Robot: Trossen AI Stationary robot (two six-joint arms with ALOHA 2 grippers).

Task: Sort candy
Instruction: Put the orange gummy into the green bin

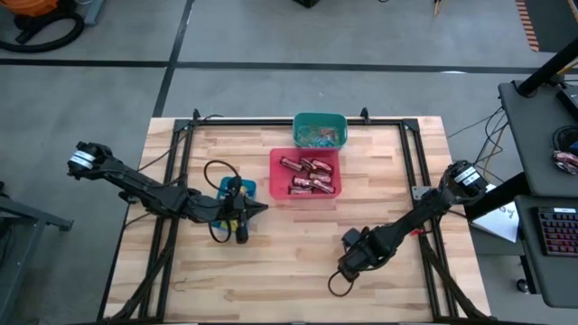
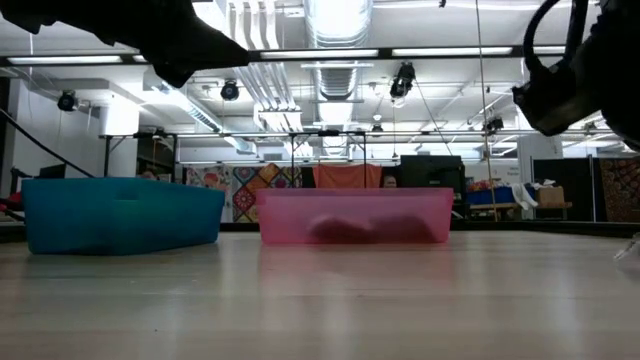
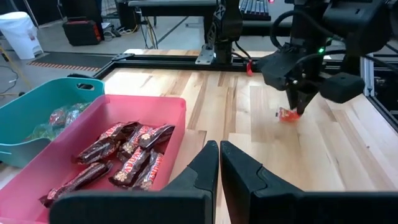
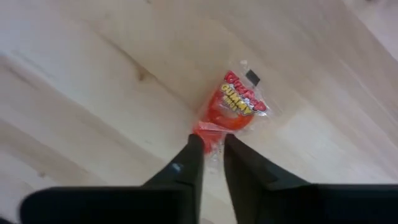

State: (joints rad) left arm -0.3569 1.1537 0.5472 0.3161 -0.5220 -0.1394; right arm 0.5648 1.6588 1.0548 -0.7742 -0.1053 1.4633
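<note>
R tool (image 4: 212, 144) is down on the table (image 1: 298, 244) near its front-right, fingers pinched on the edge of a red gummy candy packet (image 4: 235, 106) lying flat on the wood. L tool (image 3: 219, 163) is fully together, holding nothing, parked over the blue bin (image 1: 237, 188) at table centre-left. Red bin (image 1: 305, 174) holds dark brown-red bars (image 3: 127, 158); teal bin (image 1: 320, 130) behind it has small green/mixed pcs (image 3: 59, 118).

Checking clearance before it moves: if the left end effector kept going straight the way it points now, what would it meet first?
Bare table first, it seems. Farther along that line stands the right end effector, pinching a red gummy packet. The pink bin lies off to one side. Depth is hard to judge.
</note>
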